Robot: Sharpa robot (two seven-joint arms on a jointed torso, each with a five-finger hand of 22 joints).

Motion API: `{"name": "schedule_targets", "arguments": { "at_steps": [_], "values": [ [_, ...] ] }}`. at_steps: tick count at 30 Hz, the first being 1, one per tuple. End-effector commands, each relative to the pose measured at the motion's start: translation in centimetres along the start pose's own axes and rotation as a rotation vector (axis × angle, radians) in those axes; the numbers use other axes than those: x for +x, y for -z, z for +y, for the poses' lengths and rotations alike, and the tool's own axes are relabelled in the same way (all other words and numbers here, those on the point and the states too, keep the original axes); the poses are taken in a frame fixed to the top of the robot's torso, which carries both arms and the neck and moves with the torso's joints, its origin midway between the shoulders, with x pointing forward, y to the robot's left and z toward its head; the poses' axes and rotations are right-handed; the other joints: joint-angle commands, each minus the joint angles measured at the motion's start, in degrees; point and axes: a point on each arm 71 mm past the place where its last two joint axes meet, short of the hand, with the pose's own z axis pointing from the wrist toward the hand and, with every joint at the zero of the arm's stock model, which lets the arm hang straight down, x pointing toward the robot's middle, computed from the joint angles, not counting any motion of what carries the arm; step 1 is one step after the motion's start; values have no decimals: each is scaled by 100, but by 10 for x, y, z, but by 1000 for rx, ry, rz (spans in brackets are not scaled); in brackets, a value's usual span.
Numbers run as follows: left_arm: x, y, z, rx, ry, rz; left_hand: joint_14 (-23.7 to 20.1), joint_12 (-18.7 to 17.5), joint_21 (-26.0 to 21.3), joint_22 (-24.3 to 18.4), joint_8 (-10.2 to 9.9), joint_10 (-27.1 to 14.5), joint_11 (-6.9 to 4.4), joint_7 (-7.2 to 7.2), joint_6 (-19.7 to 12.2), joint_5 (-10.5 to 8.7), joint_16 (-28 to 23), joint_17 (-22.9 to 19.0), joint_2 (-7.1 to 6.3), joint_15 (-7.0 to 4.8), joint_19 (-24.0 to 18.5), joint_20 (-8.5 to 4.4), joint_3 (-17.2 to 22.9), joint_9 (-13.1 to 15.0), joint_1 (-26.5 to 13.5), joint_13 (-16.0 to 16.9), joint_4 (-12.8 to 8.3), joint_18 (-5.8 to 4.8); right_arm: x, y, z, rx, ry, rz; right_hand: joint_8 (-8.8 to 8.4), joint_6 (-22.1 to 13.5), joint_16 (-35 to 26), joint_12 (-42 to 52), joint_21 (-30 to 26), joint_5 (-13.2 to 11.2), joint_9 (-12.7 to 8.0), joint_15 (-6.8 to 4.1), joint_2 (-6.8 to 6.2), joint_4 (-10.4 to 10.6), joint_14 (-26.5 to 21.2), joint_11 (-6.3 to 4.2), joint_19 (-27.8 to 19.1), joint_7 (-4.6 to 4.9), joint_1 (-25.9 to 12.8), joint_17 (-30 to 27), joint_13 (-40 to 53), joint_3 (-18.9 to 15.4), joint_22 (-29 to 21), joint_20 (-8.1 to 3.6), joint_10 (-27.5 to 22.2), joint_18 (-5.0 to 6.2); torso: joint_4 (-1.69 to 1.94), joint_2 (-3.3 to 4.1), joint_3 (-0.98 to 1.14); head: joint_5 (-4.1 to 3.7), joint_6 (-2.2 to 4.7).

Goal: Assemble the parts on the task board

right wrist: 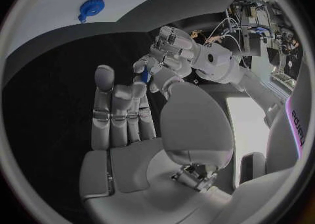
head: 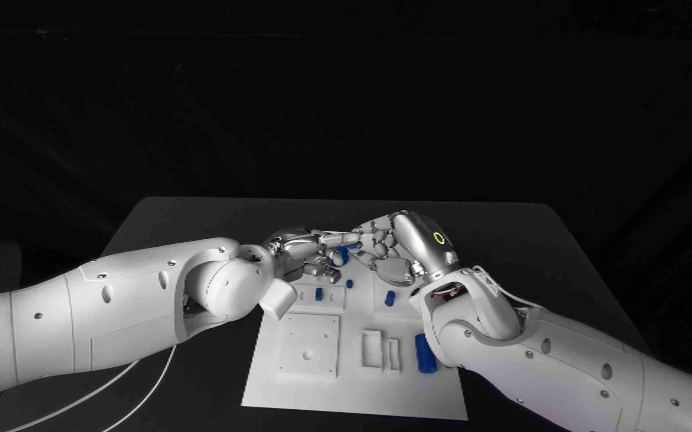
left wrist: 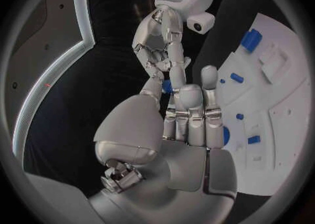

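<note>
Both hands meet above the far edge of the task board (head: 289,377), fingertips to fingertips. Between them sits a small blue part (head: 343,238), lifted clear of the board.

Left hand (head: 300,248): fingers bunched round the part's near end; the right wrist view shows blue between its fingertips, so we judge it holds the part. Right hand (head: 392,244): fingers curled toward the same piece, tips at or just beside it. We cannot tell whether it grips or merely touches. In the left wrist view the blue shows where the two sets of fingertips meet.

We read the step as a hand-to-hand transfer or regrasp of the part before seating it.

To do it well:
- We keep one hand firm until the other has a sure pinch; no release on a doubtful contact.
- We take the part at its free end, leaving the end to be inserted bare.
- We hold the exchange over the board, so a dropped part lands on white, not on the black table (head: 188,222).

Other blue parts (head: 424,352) lie on the board near the right arm; we carry the piece down well apart from them.
</note>
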Motion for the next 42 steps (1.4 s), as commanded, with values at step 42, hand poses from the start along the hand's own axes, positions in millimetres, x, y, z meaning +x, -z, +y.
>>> {"name": "schedule_targets", "arguments": {
  "at_steps": [42],
  "values": [
    [-14, 1, -5, 59, -19, -65, -73, 64, -6, 67, -16, -64, -38, -152, 604, -428, 37, -7, 486, -24, -34, 27, 1246, 14, 589, -60, -476, -77, 2, 3, -3, 5, -7, 67, 9, 2, -6, -36, -193, 20, 16, 4, 53, 46, 26, -7, 85, -47, -10, 6, 43, -50, 168, 7, 24, -34, 1, -1, -2, -12, -50]
  ]
}}
